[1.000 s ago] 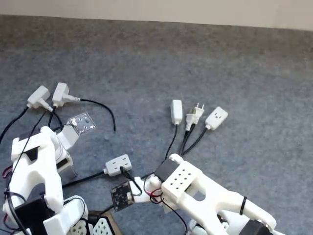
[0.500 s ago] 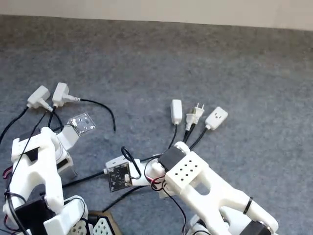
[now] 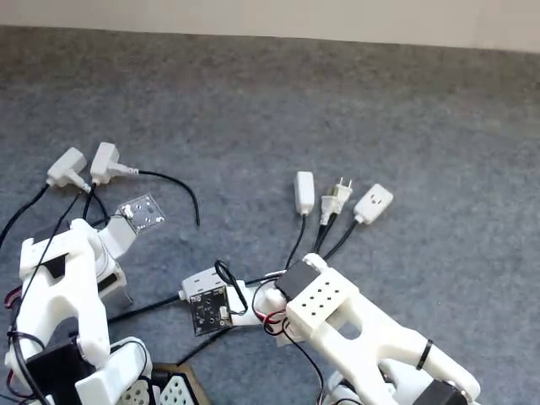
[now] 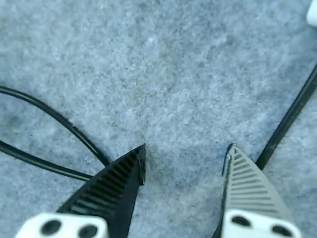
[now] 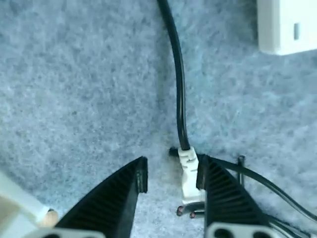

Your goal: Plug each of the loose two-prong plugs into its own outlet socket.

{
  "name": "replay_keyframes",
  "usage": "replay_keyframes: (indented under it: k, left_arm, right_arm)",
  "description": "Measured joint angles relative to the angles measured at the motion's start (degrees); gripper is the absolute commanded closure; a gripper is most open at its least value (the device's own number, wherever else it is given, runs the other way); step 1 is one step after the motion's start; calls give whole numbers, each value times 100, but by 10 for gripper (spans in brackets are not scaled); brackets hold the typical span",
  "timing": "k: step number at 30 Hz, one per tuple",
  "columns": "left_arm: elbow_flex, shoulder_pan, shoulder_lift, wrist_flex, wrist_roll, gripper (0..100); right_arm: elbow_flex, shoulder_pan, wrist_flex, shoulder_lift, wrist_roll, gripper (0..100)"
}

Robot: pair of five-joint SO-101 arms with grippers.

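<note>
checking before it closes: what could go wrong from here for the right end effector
1. The white plug lies right beside one finger of the open right end effector, off centre, so closing may grip it askew or push it away.
2. A second black cable runs just past that finger, so a lift could snag it or nudge the socket close by.

Carpet [image 3: 253, 101] — matt, fuzzy cloth, plug [image 3: 336, 199] smooth white plastic, cord [image 5: 177, 74] — slightly glossy.
</note>
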Motion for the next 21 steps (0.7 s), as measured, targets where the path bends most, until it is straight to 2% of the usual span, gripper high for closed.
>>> replay_keyframes:
  k: [4,14,16,18,21]
  left_arm:
    - [0,0,0,0,0,751]
    - [0,-79,0,0,0,751]
    - [0,-88,0,0,0,751]
    - [0,-88,0,0,0,751]
    - [0,-88,0,0,0,751]
  right_arm:
    - [0,0,-18,141,0,831]
    - [-818,360,-18,1574,0,837]
    - [-844,369,-18,1618,0,877]
    - [-844,378,-18,1618,0,981]
    - [-844,387,-53,1618,0,986]
